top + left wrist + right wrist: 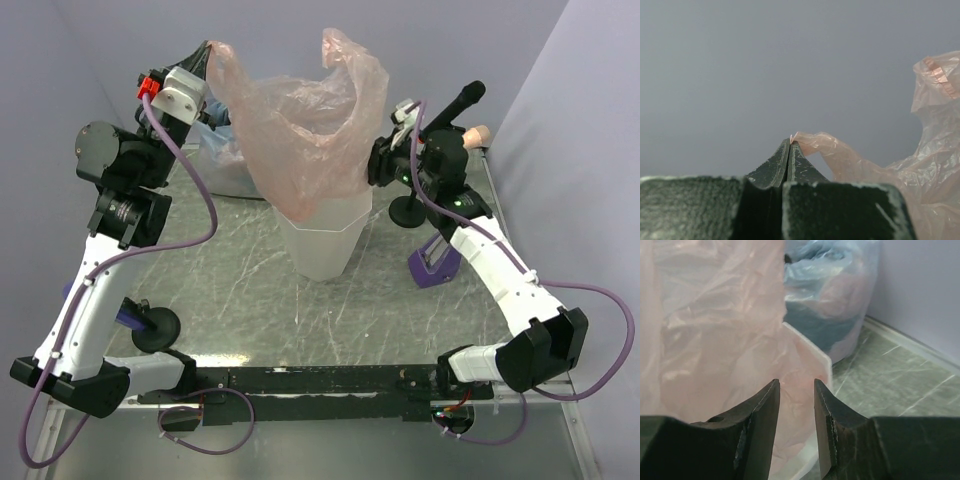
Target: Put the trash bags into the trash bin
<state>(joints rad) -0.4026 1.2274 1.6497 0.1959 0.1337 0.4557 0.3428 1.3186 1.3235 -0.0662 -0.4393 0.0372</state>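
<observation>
Overhead, the white faceted plastic trash bin (320, 245) stands with a thin pinkish translucent trash bag (300, 130) draped over its mouth. The left gripper (207, 52) lifts one bag corner up and left of the bin, probably so the mouth spreads. The right gripper (378, 160) sits just right of the bin's rim. A stuffed clear-bluish bag (225, 150) lies behind the bin.

From the left wrist, the jaws are pinched tight on a twist of film.

From the right wrist, the jaws stand narrowly parted and empty, facing the bag at the rim, seemingly ready to catch that side.
</observation>
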